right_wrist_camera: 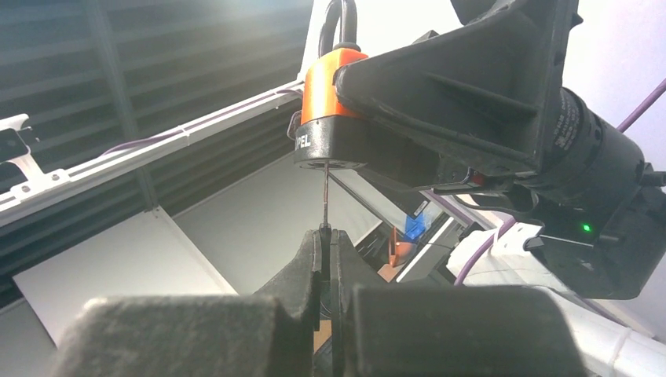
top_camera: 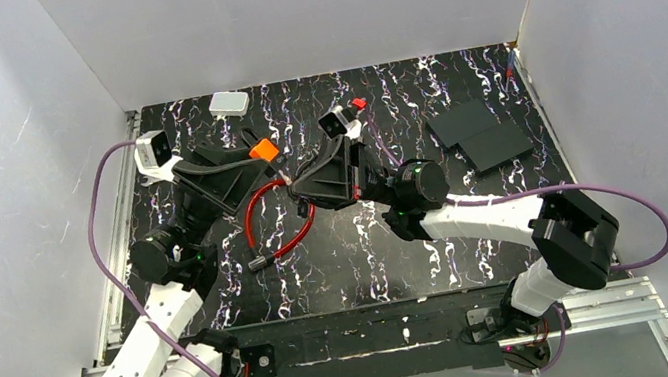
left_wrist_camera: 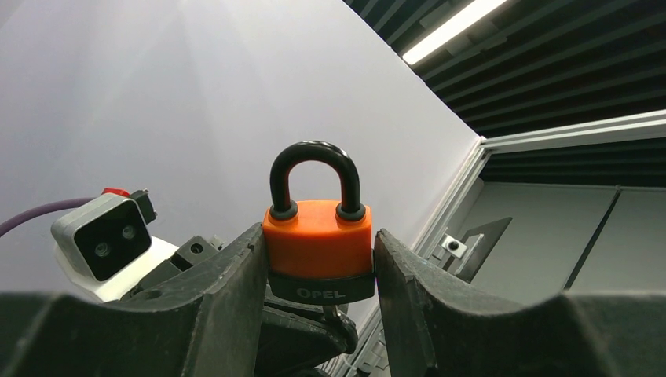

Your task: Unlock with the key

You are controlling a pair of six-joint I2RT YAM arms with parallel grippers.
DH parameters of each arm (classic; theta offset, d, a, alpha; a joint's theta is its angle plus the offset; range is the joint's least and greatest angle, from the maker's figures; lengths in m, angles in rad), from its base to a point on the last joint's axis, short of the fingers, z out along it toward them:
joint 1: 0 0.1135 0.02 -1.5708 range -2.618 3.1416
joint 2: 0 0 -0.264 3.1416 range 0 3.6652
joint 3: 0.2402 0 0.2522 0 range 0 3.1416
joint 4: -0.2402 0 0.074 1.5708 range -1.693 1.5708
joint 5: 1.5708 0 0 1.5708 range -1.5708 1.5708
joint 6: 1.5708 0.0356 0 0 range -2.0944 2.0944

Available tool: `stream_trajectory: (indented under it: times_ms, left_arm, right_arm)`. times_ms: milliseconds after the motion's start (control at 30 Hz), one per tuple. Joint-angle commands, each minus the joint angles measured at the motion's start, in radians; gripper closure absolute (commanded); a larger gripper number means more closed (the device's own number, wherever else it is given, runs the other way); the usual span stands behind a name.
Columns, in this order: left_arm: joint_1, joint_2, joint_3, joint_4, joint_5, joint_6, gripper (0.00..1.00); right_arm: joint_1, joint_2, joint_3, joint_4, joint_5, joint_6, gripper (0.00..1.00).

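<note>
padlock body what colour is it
Orange padlock body with a black base; clearest in left wrist view.

At left claw (left_wrist_camera: 318,236), black: padlock (left_wrist_camera: 317,253) with orange body, black base band with pale grey OPEL lettering, black shackle. In right claw (right_wrist_camera: 326,236), also black: key (right_wrist_camera: 324,192), thin dark blade; head colour hidden. Under both claws: cable (top_camera: 276,220), red loop with dark ends. The table (top_camera: 422,256) is black with white marble veining. Beyond left claw: white box (top_camera: 229,104). Right of right claw: plain black plates (top_camera: 480,133). The arms (top_camera: 476,217) are white with black joints, the cords (top_camera: 105,235) purple. Facing left claw: camera (left_wrist_camera: 102,236), pale grey with a red tab.
</note>
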Motion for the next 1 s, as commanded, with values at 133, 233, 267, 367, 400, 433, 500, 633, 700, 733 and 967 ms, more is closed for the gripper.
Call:
stream_trajectory:
  times_ms: [133,233,267,367,400,433,500,633,700,733,967]
  left_arm:
    - [-0.004,0.015,0.098,0.135,0.188,0.006,1.0]
    - [-0.004,0.021,0.123,0.145,0.212,0.007,1.0]
    - [-0.004,0.023,0.13,0.148,0.218,0.007,1.0]
    - [-0.004,0.027,0.145,0.157,0.227,0.01,1.0]
    - [-0.004,0.03,0.148,0.161,0.23,0.01,1.0]
    - [-0.004,0.031,0.152,0.167,0.232,0.01,1.0]
    - [-0.004,0.037,0.161,0.17,0.24,0.011,1.0]
    - [-0.004,0.05,0.178,0.173,0.256,0.012,1.0]
    - [-0.004,0.06,0.187,0.173,0.265,0.011,1.0]
    - [-0.004,0.067,0.19,0.173,0.269,0.008,1.0]
    - [-0.004,0.084,0.201,0.175,0.288,0.0,1.0]
  right_arm:
    - [-0.01,0.003,0.087,0.292,0.082,0.082,0.99]
    - [-0.01,0.007,0.127,0.292,0.073,0.112,0.99]
    - [-0.01,0.009,0.14,0.292,0.071,0.12,0.99]
    - [-0.01,0.015,0.168,0.293,0.074,0.146,0.99]
    - [-0.01,0.018,0.176,0.292,0.075,0.153,0.99]
    - [-0.01,0.02,0.183,0.293,0.078,0.159,0.99]
    - [-0.01,0.024,0.195,0.292,0.084,0.171,0.99]
    - [-0.01,0.028,0.21,0.293,0.094,0.199,0.99]
    - [-0.01,0.029,0.221,0.289,0.084,0.216,0.99]
    - [-0.01,0.029,0.225,0.285,0.076,0.226,0.99]
    - [-0.01,-0.048,0.192,0.112,-0.004,0.138,0.99]
